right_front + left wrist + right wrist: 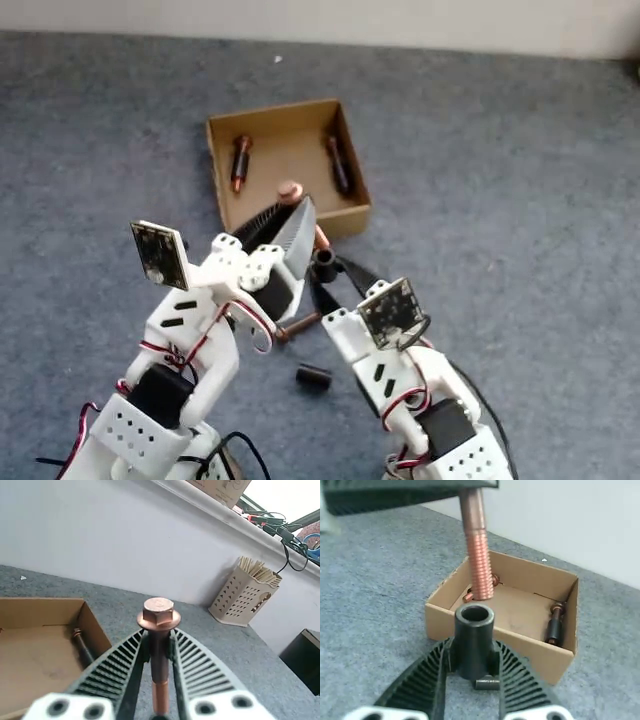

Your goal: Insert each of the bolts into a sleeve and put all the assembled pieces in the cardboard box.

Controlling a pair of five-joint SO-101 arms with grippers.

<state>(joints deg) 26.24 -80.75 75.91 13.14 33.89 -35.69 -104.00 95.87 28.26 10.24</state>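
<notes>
Nearest the arm bases, a loose sleeve (313,378) lies on the carpet (520,200). A loose bolt (298,327) lies just beyond it, between the two arms. Next, the right gripper (474,650) is closed on a black sleeve (474,630), held upright with its bore open upward. The left gripper (159,636) clamps a copper bolt (159,615) just below the head, thread down, with its tip just above the sleeve's mouth. Farthest, the cardboard box (345,218) sits on the carpet and holds two assembled pieces (240,162), one along each side wall.
</notes>
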